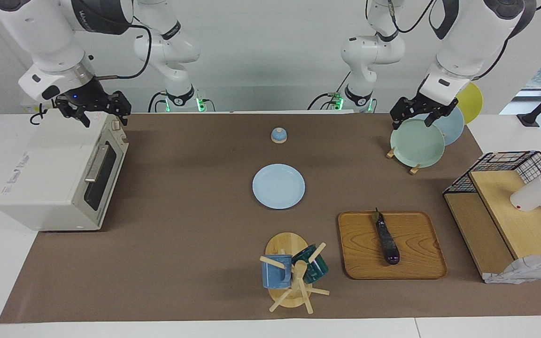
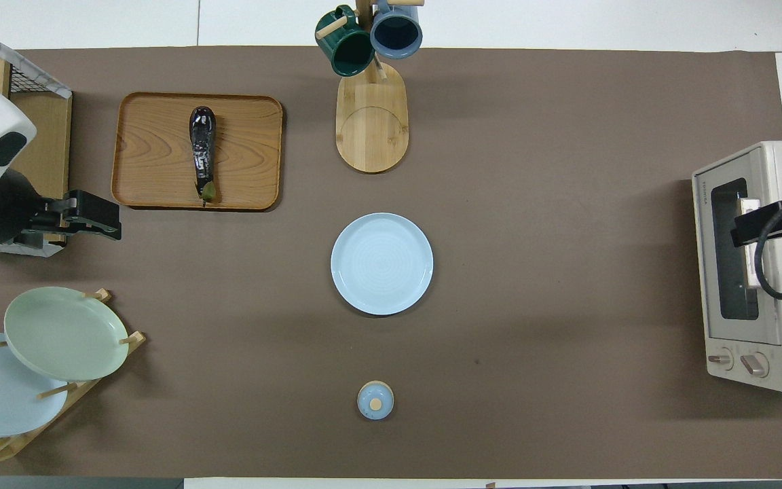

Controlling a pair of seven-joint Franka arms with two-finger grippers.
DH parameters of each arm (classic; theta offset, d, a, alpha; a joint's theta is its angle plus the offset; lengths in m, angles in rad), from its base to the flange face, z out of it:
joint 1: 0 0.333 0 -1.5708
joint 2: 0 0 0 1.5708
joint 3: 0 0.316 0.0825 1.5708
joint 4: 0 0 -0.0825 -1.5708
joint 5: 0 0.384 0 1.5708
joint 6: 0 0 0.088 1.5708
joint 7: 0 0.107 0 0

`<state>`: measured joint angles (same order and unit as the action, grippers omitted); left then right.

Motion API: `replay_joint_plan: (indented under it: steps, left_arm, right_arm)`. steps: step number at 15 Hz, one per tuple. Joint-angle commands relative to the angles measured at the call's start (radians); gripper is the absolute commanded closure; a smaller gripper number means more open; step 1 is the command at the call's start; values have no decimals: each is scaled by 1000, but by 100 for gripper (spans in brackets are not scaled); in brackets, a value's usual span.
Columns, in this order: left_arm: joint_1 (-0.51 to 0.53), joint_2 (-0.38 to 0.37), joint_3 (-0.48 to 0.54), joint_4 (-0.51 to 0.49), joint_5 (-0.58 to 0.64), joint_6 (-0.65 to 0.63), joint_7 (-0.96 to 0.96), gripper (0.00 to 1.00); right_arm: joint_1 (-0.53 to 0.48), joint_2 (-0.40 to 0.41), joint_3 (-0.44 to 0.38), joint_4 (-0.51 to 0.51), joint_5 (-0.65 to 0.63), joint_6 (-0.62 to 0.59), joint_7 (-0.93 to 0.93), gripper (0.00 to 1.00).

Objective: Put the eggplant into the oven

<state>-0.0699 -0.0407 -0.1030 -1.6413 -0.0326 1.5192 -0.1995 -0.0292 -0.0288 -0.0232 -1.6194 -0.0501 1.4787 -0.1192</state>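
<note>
From the facing view: the eggplant (image 1: 387, 237) lies untouched on the wooden tray (image 1: 421, 267), well apart from the oven (image 1: 59, 173), whose door looks closed; the right pincer (image 1: 93, 114) hangs released over the oven's top, the left pincer (image 1: 421, 115) released over the plate rack (image 1: 417, 143); nothing is begun, I judge.

From overhead: the eggplant (image 2: 201, 151) lies lengthwise, stem toward the robots; next the door likely needs opening, and the left pincer (image 2: 96, 219), beside the tray (image 2: 153, 170), must descend across the eggplant's narrow body.
</note>
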Motion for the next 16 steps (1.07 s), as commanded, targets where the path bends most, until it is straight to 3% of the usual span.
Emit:
replay_joint_plan:
  steps: [1, 8, 12, 16]
  left_arm:
    - [1, -1, -1, 9, -12, -11, 2, 0]
    - [-1, -4, -1, 9, -12, -7, -3, 0]
    - [7, 2, -1, -9, -12, 102, -1, 0]
    - [9, 94, -1, 32, -10, 160, 0, 0]
  right_arm:
    - [-11, -14, 5, -17, 30, 12, 10, 0]
    - [-11, -14, 5, -17, 30, 12, 10, 0]
    - [-11, -14, 5, -17, 30, 12, 10, 0]
    - [-11, -14, 5, -17, 30, 12, 10, 0]
